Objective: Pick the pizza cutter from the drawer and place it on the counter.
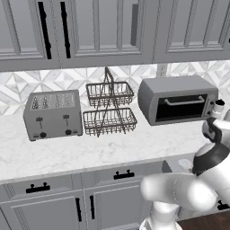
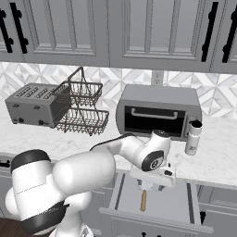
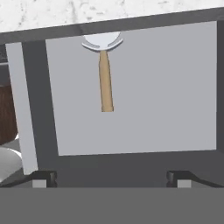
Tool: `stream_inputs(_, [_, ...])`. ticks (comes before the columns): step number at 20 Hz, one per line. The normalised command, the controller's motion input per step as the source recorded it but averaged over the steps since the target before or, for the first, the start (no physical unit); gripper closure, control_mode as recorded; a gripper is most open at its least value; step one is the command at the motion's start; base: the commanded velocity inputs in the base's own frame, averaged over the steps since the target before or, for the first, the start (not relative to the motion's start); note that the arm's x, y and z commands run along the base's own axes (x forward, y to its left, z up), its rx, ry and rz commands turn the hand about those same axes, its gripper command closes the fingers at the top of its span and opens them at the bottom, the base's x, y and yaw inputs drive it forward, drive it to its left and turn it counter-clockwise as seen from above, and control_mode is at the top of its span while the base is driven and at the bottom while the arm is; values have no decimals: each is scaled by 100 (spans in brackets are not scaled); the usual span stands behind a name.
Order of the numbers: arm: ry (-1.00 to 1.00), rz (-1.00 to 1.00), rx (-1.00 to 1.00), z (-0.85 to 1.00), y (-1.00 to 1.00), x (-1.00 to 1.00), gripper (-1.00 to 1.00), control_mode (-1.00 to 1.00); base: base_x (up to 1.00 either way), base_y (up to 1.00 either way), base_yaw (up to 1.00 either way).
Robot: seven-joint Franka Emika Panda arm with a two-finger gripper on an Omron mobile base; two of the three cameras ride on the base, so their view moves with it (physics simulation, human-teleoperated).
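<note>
White counter (image 2: 217,162) runs under grey cabinets, bearing a toaster (image 2: 32,105), wire rack (image 2: 81,109) and oven (image 2: 159,111). Below its edge the drawer (image 2: 196,203) stands pulled out, floor mostly bare. Above it hangs the gripper (image 3: 111,178), fingers spread wide, holding nothing. Inside lies the cutter (image 3: 104,74), blade against the drawer's counter-side edge.

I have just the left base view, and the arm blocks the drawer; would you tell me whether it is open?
Observer: Yes, the drawer stands open below the counter.
Operator: Is the cutter inside?
Observer: Yes, the cutter lies flat on the drawer floor, blade toward the counter.
Operator: And the pincer?
Observer: The pincer is open above the drawer, apart from the cutter.
</note>
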Motion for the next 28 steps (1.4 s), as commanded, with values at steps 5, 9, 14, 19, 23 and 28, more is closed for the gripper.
stream_inputs(5, [3,0,0,-24,-8,-24,-100,-100,0,0,0])
stream_inputs(9, [0,3,0,-30,10,2,-100,-100,0,0,0])
stream_inputs(14, [0,1,0,-49,33,3,-100,-100,0,0,0])
stream_inputs(19, [-3,3,0,-44,13,0,-100,-100,0,0,0])
stream_inputs(23, [0,0,0,-24,-13,-12,-100,-100,0,0,0])
stream_inputs(28, [2,0,0,-19,-17,-27,-100,-100,0,0,0])
